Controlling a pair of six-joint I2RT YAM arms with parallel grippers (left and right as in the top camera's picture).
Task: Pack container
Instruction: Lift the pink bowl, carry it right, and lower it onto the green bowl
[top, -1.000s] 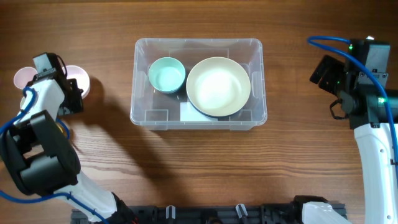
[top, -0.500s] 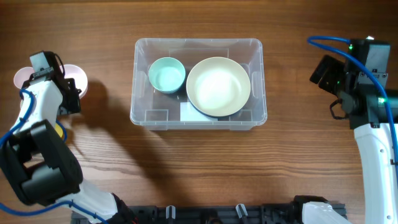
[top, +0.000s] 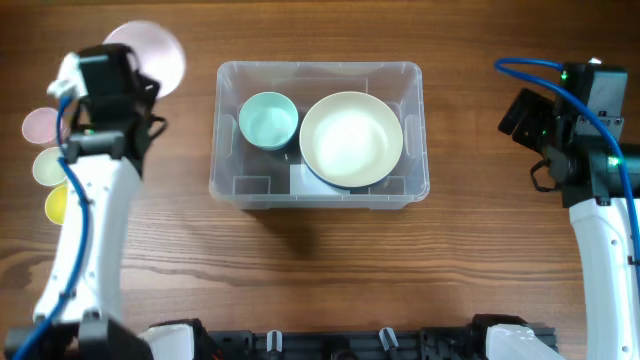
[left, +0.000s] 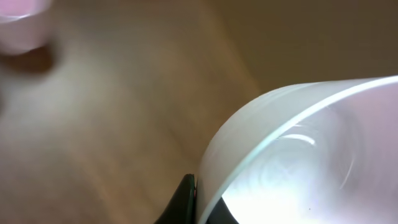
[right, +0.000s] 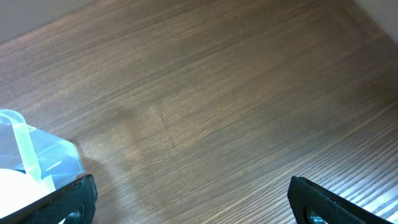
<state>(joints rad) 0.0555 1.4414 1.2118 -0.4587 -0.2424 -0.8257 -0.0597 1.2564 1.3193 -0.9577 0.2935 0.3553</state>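
Observation:
The container (top: 240, 182), a large clear plastic bin, stands at the table's middle and holds a small teal bowl (top: 268, 120) and a large cream bowl (top: 351, 139). My left gripper (top: 133, 70) is shut on the rim of a pale pink bowl (top: 146, 50) and holds it up left of the bin. In the left wrist view the pink bowl (left: 311, 149) fills the right side, with my finger (left: 186, 202) against its wall. My right gripper (top: 527, 115) is open and empty right of the bin; its wrist view (right: 193, 202) shows a bin corner (right: 37, 155).
Three small cups lie at the left edge: pink (top: 40, 125), pale green (top: 49, 165) and yellow (top: 58, 203). The small pink one also shows blurred in the left wrist view (left: 22, 25). Bare wood surrounds the bin.
My left arm has lifted the pink bowl off the table's left edge and swung it up and forward. The small cups beside it now show. The right arm has not moved.

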